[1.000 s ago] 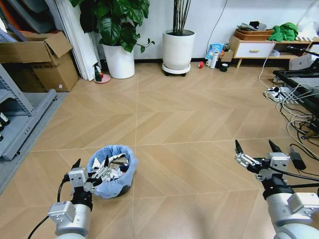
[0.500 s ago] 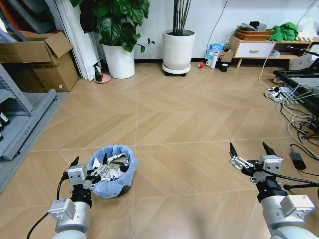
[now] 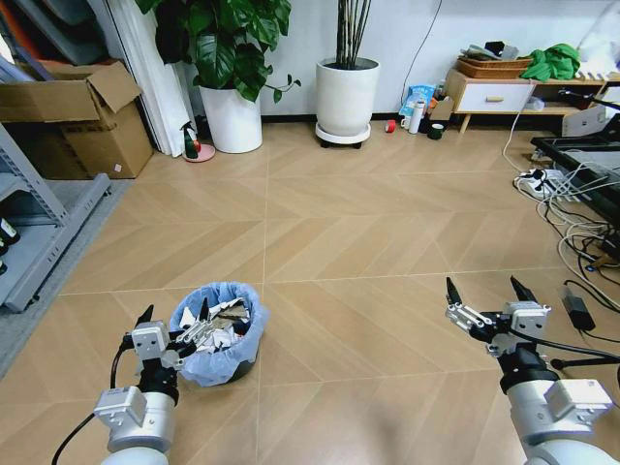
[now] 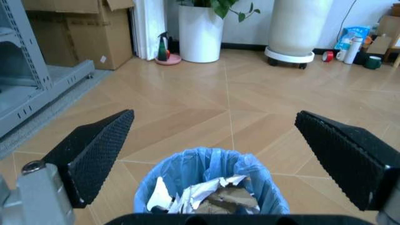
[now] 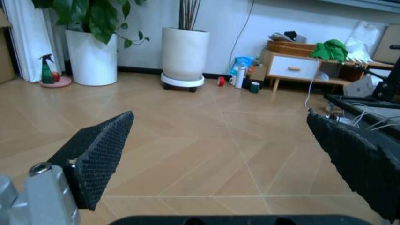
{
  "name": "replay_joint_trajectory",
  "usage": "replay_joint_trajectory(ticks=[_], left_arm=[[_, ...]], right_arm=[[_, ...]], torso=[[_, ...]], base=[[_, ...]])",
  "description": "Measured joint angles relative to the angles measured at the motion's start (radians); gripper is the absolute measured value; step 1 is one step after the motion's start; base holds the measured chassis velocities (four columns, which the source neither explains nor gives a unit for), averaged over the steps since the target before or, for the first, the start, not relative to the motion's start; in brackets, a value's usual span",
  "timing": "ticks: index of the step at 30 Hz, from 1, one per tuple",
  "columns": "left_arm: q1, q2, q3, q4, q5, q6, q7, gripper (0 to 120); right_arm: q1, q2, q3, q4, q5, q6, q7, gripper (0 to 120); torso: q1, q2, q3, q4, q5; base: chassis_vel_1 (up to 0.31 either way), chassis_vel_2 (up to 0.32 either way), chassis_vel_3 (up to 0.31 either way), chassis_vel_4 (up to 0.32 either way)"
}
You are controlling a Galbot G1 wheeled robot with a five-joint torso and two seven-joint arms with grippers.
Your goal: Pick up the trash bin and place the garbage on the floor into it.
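Head view, floor point(image 3: 387, 223): tan herringbone boards running back to the white wall.
Plants: a leafy plant in a white pot point(image 3: 232, 118) and a taller white pot point(image 3: 347, 98) on a wheeled base, both at the far wall.
Cardboard boxes point(image 3: 73, 116): stacked far left, next to a grey metal rack point(image 3: 39, 228).
Side cabinet point(image 3: 489, 95): far right at the wall, a basket and a green cloth on top; cables and a power strip point(image 3: 538, 179) lie on the floor nearby.
Trash bin point(image 3: 219, 332): stands upright on the floor at near left, lined with a crinkled light-blue bag, crumpled white and printed paper inside.
Left claw point(image 3: 174, 334): released, fingers spread wide; one finger is over the bin's rim, the other outside it. Left wrist view: bin point(image 4: 211, 183) between the two dark pads.
Right claw point(image 3: 487, 295): released, fingers apart, over bare floor at near right, well apart from the bin.
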Motion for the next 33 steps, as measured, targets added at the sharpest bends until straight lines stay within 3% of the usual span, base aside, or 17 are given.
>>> replay_joint_trajectory(ticks=[33], left_arm=[[0.0,0.0,0.0,0.0,0.0,0.001,0.0,100]], right_arm=[[0.0,0.0,0.001,-0.001,0.002,0.0,0.001,100]], torso=[[0.0,0.0,0.0,0.0,0.0001]], base=[[0.0,0.0,0.0,0.0]])
